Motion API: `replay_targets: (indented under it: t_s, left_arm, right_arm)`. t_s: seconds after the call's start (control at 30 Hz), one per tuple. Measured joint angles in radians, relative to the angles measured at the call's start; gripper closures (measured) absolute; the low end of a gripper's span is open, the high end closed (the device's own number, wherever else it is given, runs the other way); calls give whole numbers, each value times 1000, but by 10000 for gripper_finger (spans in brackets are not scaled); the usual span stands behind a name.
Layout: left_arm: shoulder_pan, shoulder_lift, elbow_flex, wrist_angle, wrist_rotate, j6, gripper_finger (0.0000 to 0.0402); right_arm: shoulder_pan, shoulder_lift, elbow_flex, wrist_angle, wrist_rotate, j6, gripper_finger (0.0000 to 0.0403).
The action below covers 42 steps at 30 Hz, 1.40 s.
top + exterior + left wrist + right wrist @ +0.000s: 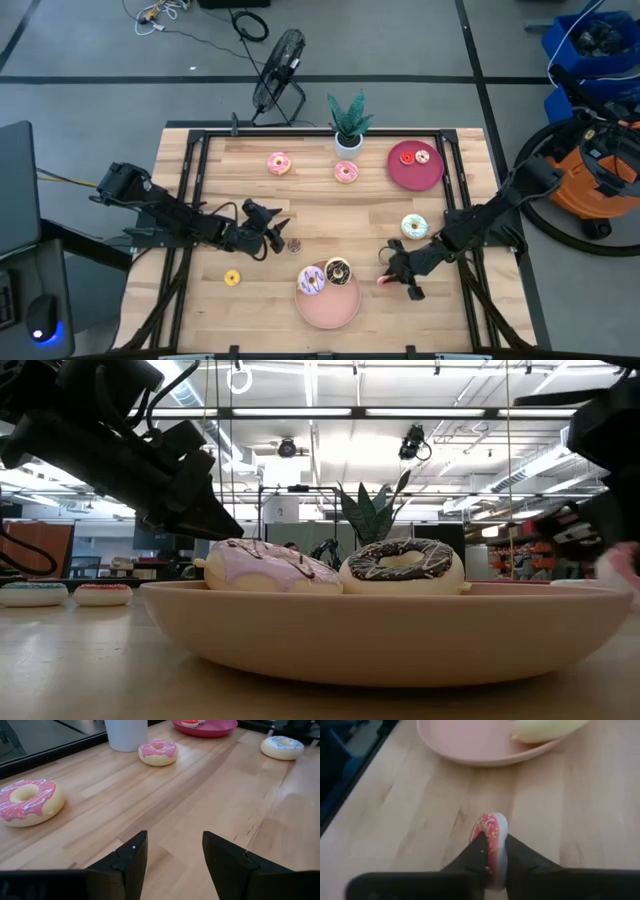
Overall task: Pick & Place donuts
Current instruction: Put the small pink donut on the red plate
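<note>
I see the right gripper point(390, 276), lower right of centre in the high view, clenched on 1 small red sprinkled donut point(491, 842) held on edge between its fingers, just beside the pink plate point(330, 310) carrying 2 donuts. The left gripper point(172, 857), left of centre, hangs released over bare wood.
</note>
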Motion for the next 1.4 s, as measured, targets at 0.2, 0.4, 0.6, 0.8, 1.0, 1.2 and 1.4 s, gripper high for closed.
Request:
replay_targets:
  t_s: [0.2, 0.4, 0.6, 0.8, 1.0, 1.2, 1.4]
  left_arm:
    - [-38, 44, 1, 7, -43, -3, 207]
    - [-52, 149, 1, 21, -165, -25, 207]
    - [-51, 209, 1, 25, -200, -60, 207]
    - [-51, 211, 1, 26, -213, -59, 207]
    - [-51, 211, 1, 25, -216, -59, 207]
    - [-55, 211, 1, 25, -216, -59, 207]
    - [-55, 211, 1, 26, -216, -59, 207]
  right_arm:
    - [-110, -156, 9, -177, 126, 45, 386]
    - [-421, -315, 34, -473, 187, 42, 384]
    - [-810, -372, 43, -538, 184, -38, 384]
    - [-1147, -335, 43, -457, 131, -111, 384]
    - [-1360, -250, 43, -286, -25, -144, 384]
    - [-1439, -129, 43, -199, -130, -150, 385]
    - [-1444, -57, 100, -183, -132, -155, 385]
